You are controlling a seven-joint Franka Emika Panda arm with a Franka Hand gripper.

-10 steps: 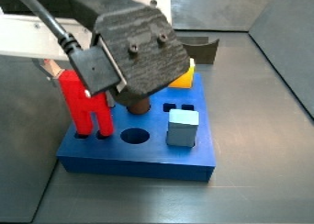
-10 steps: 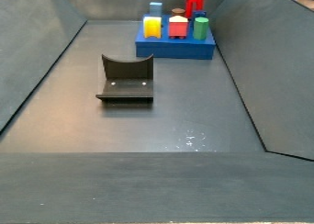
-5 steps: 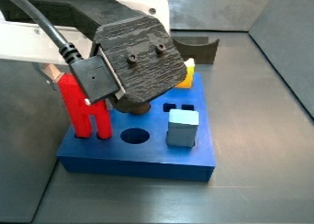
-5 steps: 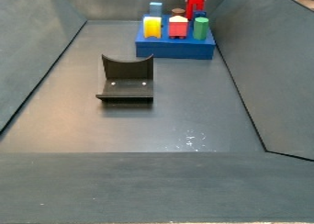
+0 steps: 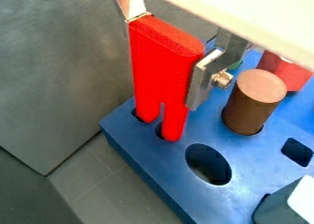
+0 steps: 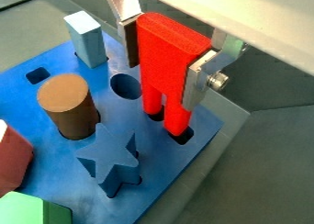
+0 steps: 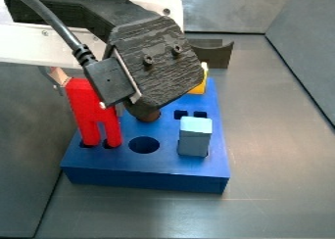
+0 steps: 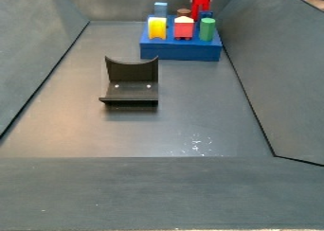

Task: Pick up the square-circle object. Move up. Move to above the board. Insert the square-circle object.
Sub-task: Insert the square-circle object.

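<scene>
In a wrist view, the claw [image 5: 163, 46] stood over the corner of the blue rectangular board [image 5: 145, 150], its flat silver fingers [image 5: 207, 73] closed against the two faces of the tall red two-legged square-circle object [image 5: 163, 72], whose legs reached down toward the board's slots beside an empty round hole [image 5: 207, 164] and a brown cylinder [image 5: 252, 101]. In another wrist view, the claw [image 6: 162, 39] gripped the same red piece [image 6: 168, 67] upright, legs just above the board [image 6: 73, 163] near a blue star-shaped block [image 6: 117, 159], the brown cylinder [image 6: 69, 106] and a grey-blue rectangular block [image 6: 86, 38]. In a side view, the claw's dark wrist housing [image 7: 155, 59] hung over the board [image 7: 153, 167], the red piece [image 7: 92, 114] held just above its left corner. In another side view, the dark fixture [image 8: 131, 81] stood on the grey counter [image 8: 165, 131], well apart from the distant board [image 8: 181, 49].
</scene>
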